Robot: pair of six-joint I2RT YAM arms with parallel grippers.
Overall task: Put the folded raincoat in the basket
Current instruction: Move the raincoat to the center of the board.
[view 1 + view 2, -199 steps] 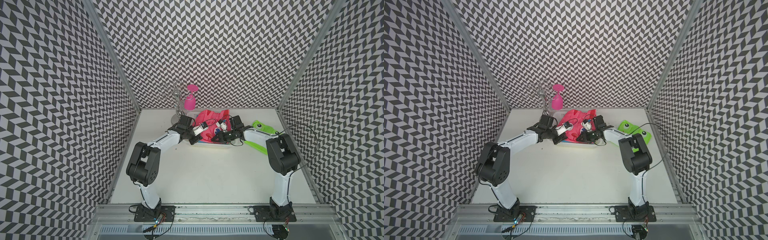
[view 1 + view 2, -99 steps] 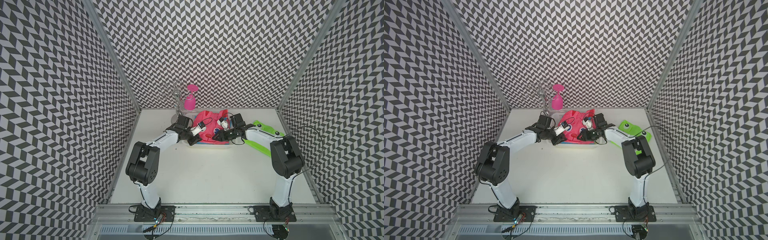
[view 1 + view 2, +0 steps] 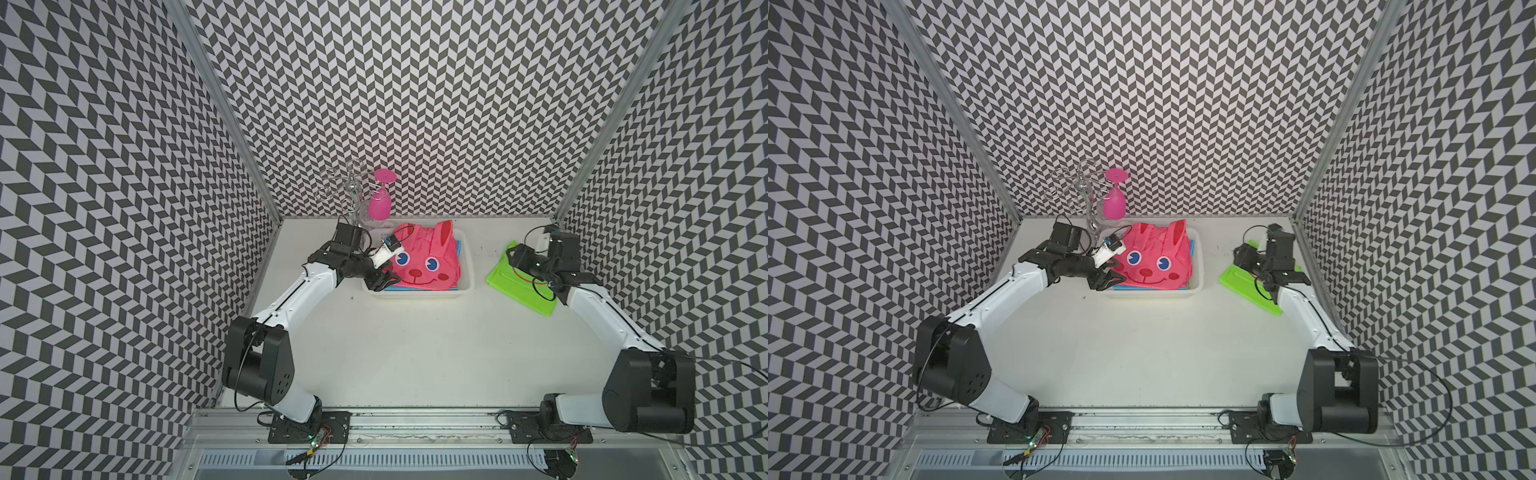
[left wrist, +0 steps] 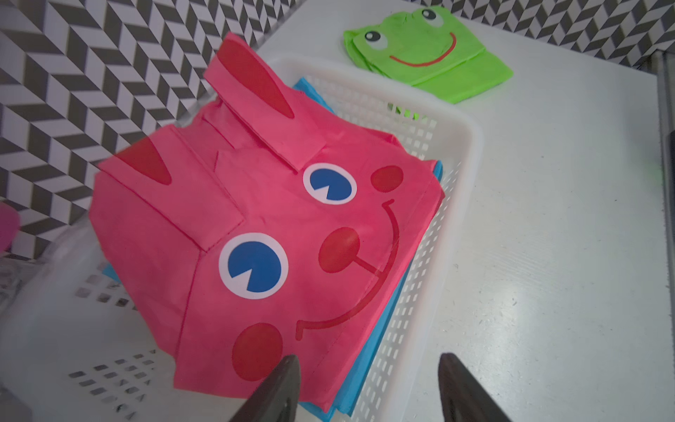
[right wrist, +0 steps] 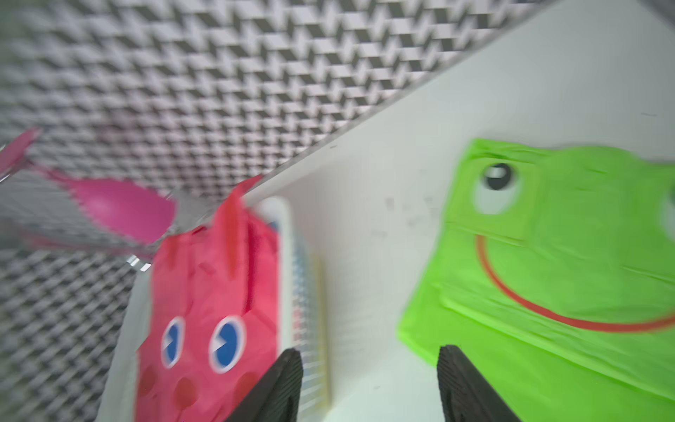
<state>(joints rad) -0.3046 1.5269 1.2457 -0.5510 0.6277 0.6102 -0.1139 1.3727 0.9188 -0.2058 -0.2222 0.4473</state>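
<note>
The pink rabbit-face folded raincoat (image 3: 424, 257) (image 3: 1154, 257) (image 4: 255, 226) (image 5: 208, 292) lies in the white basket (image 3: 467, 266) (image 3: 1199, 266) (image 4: 464, 146) on top of a blue folded one (image 4: 369, 365). My left gripper (image 3: 381, 282) (image 3: 1106, 282) (image 4: 368, 356) is open at the basket's front left corner, one finger over the pink corner, holding nothing. A green frog-face folded raincoat (image 3: 511, 282) (image 3: 1241, 278) (image 4: 420, 54) (image 5: 566, 255) lies on the table right of the basket. My right gripper (image 3: 514, 254) (image 3: 1239, 255) (image 5: 368, 350) hangs open and empty above its near edge.
A wire glass rack (image 3: 353, 191) (image 3: 1079, 187) stands at the back, just behind the basket's left end, with a pink wine glass (image 3: 380, 203) (image 3: 1115, 203) hanging upside down on it. Chevron-patterned walls close in the table on three sides.
Both grippers have opened and let go of the pink raincoat, which now lies flat in the basket. The right arm has swung right, away from the basket, to over the green raincoat.
</note>
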